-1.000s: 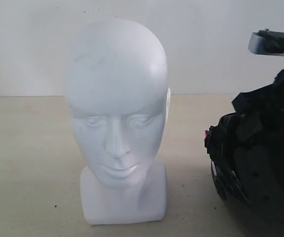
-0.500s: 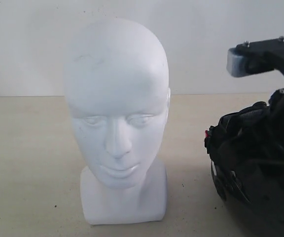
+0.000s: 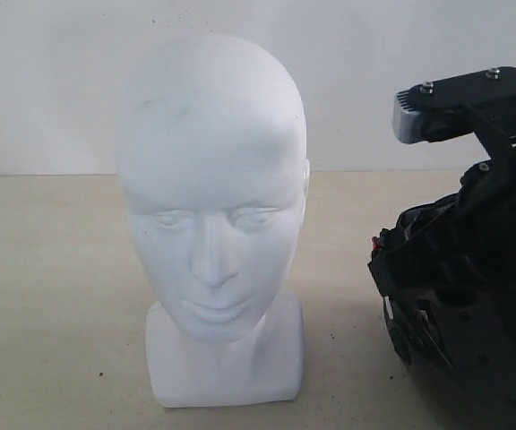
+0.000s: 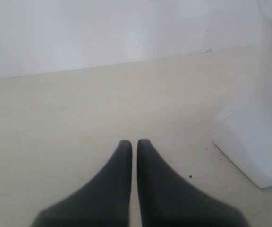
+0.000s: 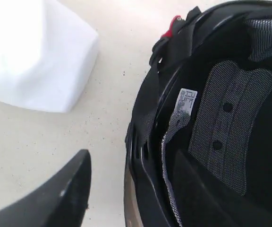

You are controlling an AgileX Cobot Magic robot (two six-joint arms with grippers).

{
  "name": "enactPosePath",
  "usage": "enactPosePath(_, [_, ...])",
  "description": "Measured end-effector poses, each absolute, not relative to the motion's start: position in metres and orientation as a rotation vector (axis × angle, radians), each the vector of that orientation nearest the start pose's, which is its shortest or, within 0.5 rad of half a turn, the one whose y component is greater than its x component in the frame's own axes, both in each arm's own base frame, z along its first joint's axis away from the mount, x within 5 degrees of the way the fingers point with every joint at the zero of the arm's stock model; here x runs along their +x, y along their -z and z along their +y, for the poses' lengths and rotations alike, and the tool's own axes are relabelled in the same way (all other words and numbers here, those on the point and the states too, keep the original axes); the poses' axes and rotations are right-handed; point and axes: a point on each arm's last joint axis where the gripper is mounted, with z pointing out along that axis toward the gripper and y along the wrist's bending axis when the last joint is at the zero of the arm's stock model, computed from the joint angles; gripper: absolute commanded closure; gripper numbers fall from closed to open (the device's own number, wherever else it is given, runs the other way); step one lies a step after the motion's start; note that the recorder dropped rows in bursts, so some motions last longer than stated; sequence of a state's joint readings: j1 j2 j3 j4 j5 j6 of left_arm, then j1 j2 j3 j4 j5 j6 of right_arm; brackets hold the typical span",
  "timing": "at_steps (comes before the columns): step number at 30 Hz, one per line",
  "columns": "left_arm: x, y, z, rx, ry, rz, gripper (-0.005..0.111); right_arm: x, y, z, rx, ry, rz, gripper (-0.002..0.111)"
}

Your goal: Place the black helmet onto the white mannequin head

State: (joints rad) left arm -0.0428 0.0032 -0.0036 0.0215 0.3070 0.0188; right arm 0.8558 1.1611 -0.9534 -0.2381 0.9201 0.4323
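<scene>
The white mannequin head (image 3: 211,179) stands upright on the table, facing the exterior camera. To its right the black helmet (image 3: 460,305) lies with its padded inside showing. My right gripper (image 5: 131,158) is open and straddles the helmet (image 5: 230,109) rim: one finger is outside over the table, the other inside against the lining. A gap shows between the outer finger and the rim. My left gripper (image 4: 132,142) is shut on nothing, away from the mannequin head, out of the exterior camera's view.
The right arm's black wrist with a grey block (image 3: 410,115) hangs above the helmet. The mannequin head's base (image 5: 32,56) is a short way from the helmet's red strap tab (image 5: 174,23). Beige table (image 3: 52,296) and a white wall behind.
The right arm's wrist has swung left and slightly down over the helmet. The helmet's near edge has stayed put, and so has the mannequin head.
</scene>
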Motion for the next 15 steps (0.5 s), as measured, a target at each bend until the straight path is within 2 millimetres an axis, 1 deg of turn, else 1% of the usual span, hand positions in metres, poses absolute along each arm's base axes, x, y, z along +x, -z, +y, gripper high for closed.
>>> enactPosePath(9, [0.054,-0.186,-0.002,0.069,-0.003,1.789,0.102,0.158,-0.311,0.158,-0.638,-0.209,2.508,0.057])
enactPosePath(10, [0.054,-0.186,-0.002,0.069,-0.003,1.789,0.102,0.159,-0.308,0.160,-0.640,-0.206,2.519,0.057])
enactPosePath(12, [0.054,-0.186,-0.002,0.069,-0.003,1.789,0.102,0.163,-0.297,0.164,-0.653,-0.157,2.579,0.057])
enactPosePath(13, [0.054,-0.186,-0.002,0.069,-0.003,1.789,0.102,0.166,-0.288,0.167,-0.665,-0.115,2.623,0.057])
enactPosePath(15, [0.054,-0.186,-0.002,0.069,-0.003,1.789,0.102,0.170,-0.279,0.171,-0.668,-0.075,2.662,0.057])
